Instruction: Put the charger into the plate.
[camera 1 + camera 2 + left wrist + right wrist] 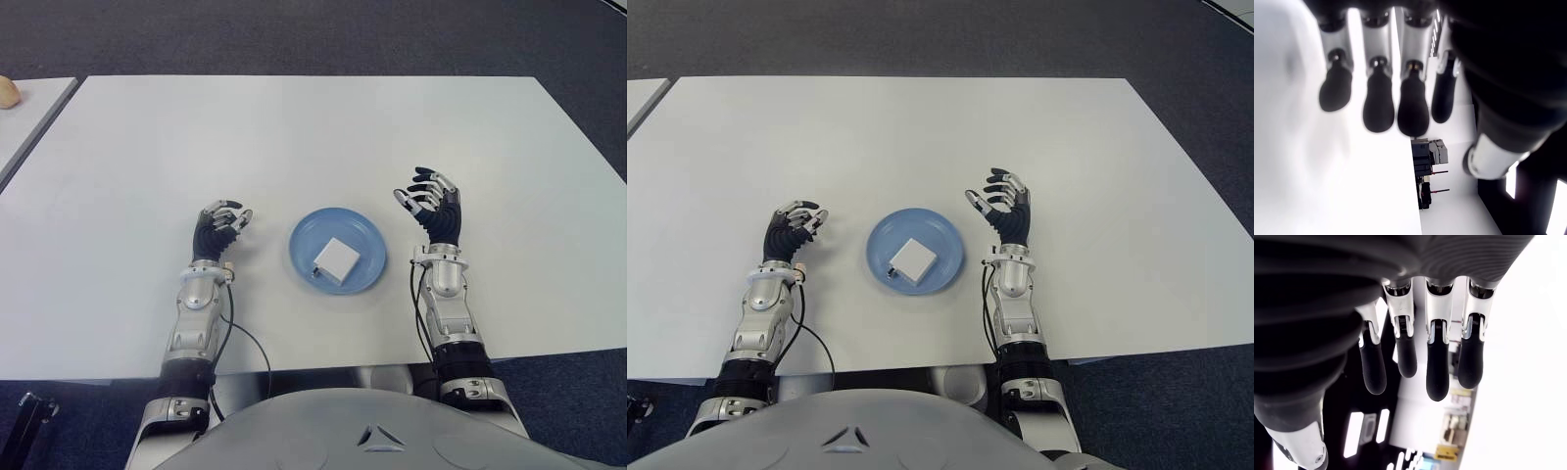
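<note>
left hand (219, 227): black palm, silver knuckles, black fingertip pads | right hand (432, 207): same | forearms: silver casings, black wrist cables | torso: grey shell

I see the charger (336, 258), a small white square block, lying flat inside the plate (368, 235), turned a little askew, a short dark bit showing at its near corner. The plate is round, light blue, shallow, resting on the white table.
</note>
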